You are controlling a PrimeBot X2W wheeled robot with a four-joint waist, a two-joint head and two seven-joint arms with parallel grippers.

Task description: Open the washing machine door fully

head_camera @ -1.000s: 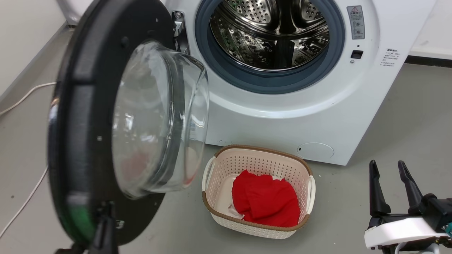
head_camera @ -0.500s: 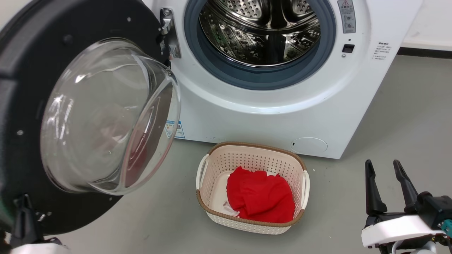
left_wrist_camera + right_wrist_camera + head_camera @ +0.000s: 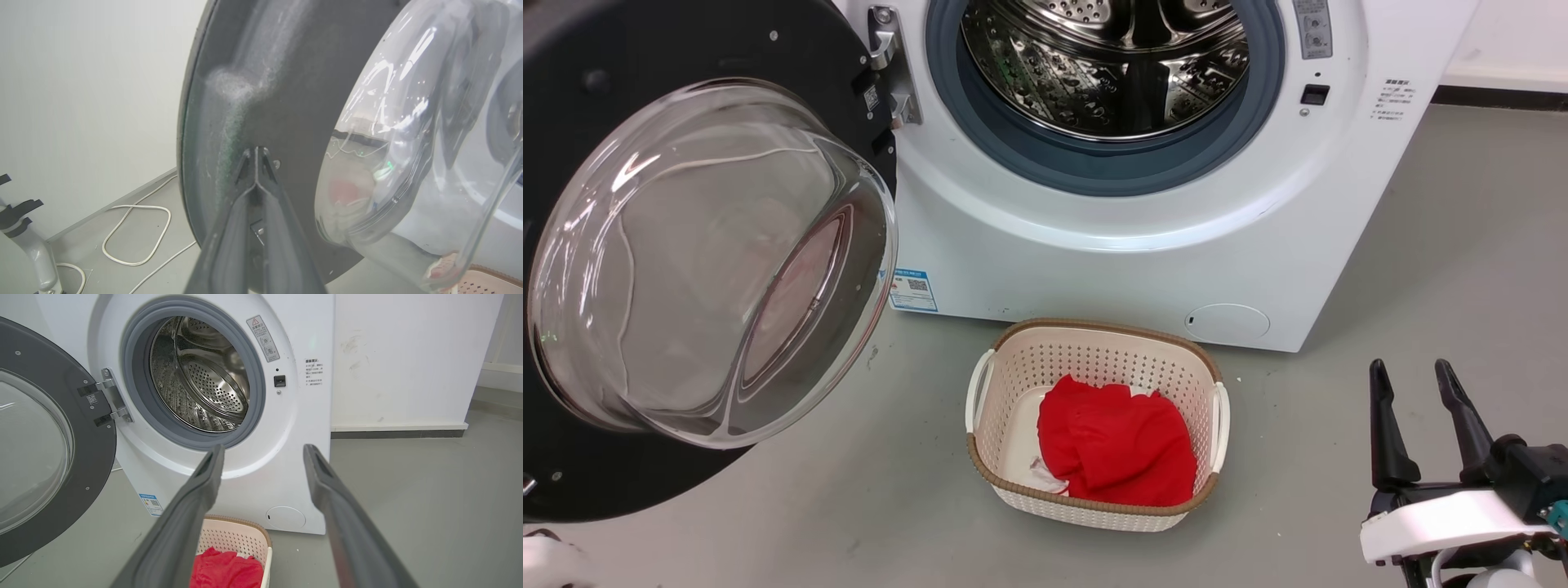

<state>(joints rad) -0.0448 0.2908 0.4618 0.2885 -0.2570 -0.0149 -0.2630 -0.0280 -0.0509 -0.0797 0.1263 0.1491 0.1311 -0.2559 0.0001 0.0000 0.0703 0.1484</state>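
Grey floor, washing machine door wide open, basket nearby

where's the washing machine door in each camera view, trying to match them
Head view: the washing machine door takes the left side, swung open.
Left wrist view: door spans centre to right, close up.
Right wrist view: door at the left edge.
Shared landmark: the laundry basket, lower centre in head and right wrist, bottom right corner in left wrist.
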